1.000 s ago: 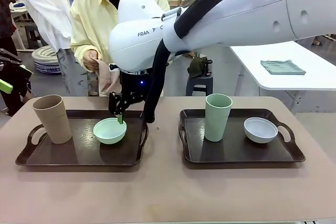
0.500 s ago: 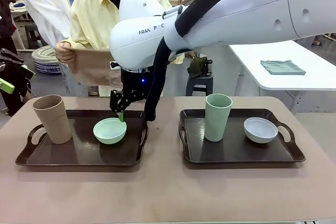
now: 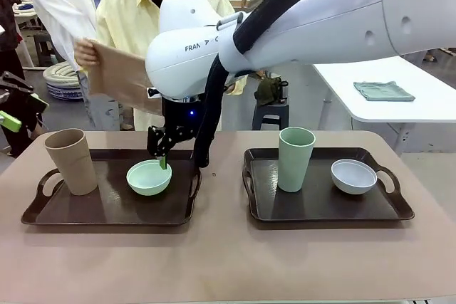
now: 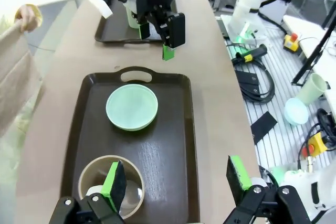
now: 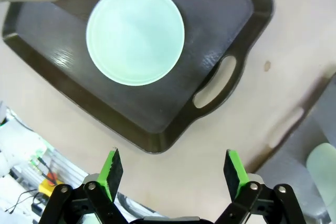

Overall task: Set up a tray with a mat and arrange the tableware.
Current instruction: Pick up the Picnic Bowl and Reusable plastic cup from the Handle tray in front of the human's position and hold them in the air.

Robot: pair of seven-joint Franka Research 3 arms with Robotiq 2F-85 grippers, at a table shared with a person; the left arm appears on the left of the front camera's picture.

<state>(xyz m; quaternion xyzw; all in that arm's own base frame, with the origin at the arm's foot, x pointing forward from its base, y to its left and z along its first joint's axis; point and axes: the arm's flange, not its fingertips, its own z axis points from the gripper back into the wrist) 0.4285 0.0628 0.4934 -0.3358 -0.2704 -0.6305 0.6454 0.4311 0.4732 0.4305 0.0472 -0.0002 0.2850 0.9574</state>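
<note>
The person (image 3: 135,26) at the far side has lifted the tan mat (image 3: 117,76). A second ago it hung low and folded by the waist. Now it is spread out and held up at shoulder height, behind the white arm.

Nothing on the worktop (image 3: 221,261) has shifted. The tan cup (image 3: 71,161) and the mint green bowl (image 3: 149,177) sit on the left tray (image 3: 107,220). The pale green cup (image 3: 296,159) and the greyish white bowl (image 3: 353,176) sit on the right tray (image 3: 324,216).

The right hand (image 3: 159,154) has reached across the middle and has barely stirred. It hangs well above the table, to the side of the mint green bowl, its fingers spread and holding nothing. Its own camera looks down past the green pads at the bowl and the tray's handle.

The left hand (image 4: 176,177) is released too and grasps nothing. It hovers high, out beyond the left end of the left tray, and one pad overlaps the mouth of the tan cup in its wrist view.
</note>
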